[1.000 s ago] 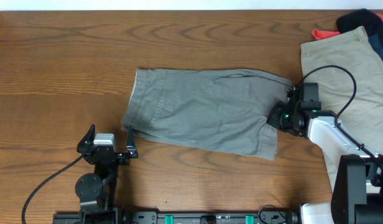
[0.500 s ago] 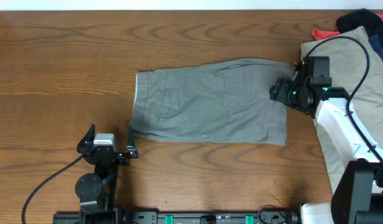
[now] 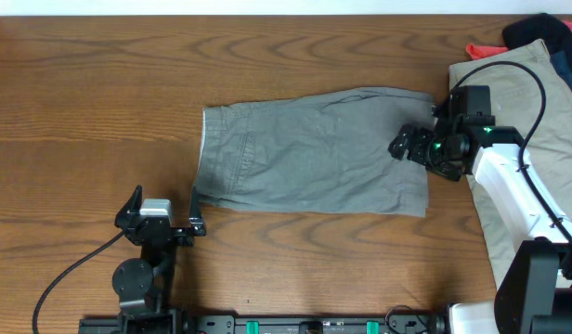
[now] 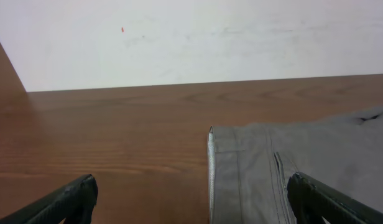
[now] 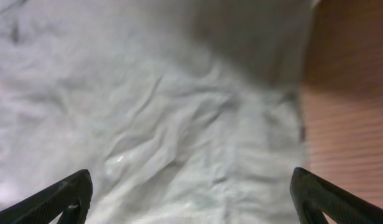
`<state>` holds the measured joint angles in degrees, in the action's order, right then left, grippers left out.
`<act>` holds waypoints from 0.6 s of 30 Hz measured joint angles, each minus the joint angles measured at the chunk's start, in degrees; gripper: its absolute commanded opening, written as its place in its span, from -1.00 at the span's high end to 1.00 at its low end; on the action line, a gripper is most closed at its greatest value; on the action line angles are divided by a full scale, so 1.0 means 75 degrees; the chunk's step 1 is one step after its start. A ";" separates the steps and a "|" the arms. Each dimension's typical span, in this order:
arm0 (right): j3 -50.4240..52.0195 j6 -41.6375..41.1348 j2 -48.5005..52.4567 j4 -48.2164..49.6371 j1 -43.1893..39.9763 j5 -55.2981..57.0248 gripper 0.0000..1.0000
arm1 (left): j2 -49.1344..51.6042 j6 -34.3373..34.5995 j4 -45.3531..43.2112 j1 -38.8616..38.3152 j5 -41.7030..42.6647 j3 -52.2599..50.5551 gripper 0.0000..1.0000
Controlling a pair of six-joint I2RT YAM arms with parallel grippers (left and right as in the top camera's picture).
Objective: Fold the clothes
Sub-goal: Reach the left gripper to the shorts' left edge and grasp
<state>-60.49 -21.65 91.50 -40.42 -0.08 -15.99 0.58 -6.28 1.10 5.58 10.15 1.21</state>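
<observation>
Over the right end of the shorts, my right claw is spread wide, gripping nothing; whether it touches the cloth I cannot tell. Shorts lie mid-table, long axis left-right, waistband leftward. Left claw is released, empty, near the waistband. Tan shorts run off-frame.

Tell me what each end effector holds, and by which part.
Nothing. The left end effector is open beside the grey-green shorts; the right end effector is open above them.

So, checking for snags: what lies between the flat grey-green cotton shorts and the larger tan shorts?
Overhead view: a narrow strip of bare wooden table, crossed by the right arm extended over the grey-green shorts.
</observation>
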 measured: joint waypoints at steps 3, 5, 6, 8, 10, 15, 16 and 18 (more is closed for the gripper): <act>0.0000 0.0000 0.0000 -0.0061 0.0000 -0.0067 -0.99 | 0.0000 0.0000 0.0003 0.0000 -0.0003 0.0003 -0.96; -0.0003 0.0003 -0.0003 0.0087 -0.0029 0.0009 -0.99 | 0.0000 0.0000 0.0000 0.0000 0.0000 0.0000 -0.96; -0.0029 0.0009 -0.0003 0.0163 -0.0079 0.0032 -0.98 | 0.0000 0.0000 0.0003 0.0000 0.0000 0.0003 -0.96; -0.0137 0.0099 0.0000 0.0210 -0.0297 0.0067 -0.99 | 0.0000 0.0000 0.0000 0.0000 0.0000 0.0000 -0.96; -0.0326 0.0230 -0.0003 0.0239 -0.0632 0.0146 -0.98 | 0.0000 0.0000 0.0000 0.0000 0.0000 0.0000 -0.96; -0.0688 0.0399 0.0000 0.0539 -0.1495 0.0472 -0.98 | 0.0000 0.0000 0.0003 0.0000 0.0000 0.0000 -0.96; -0.0708 0.0408 0.0000 0.0548 -0.1626 0.0527 -0.98 | 0.0000 0.0000 0.0003 0.0000 -0.0003 0.0000 -0.96; -0.0714 0.0423 0.0000 0.0527 -0.1810 0.0597 -0.98 | 0.0000 0.0000 0.0003 0.0000 -0.0003 0.0000 -0.96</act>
<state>-65.84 -18.48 91.50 -36.47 -13.65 -11.51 0.58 -6.28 1.13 5.58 10.13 1.21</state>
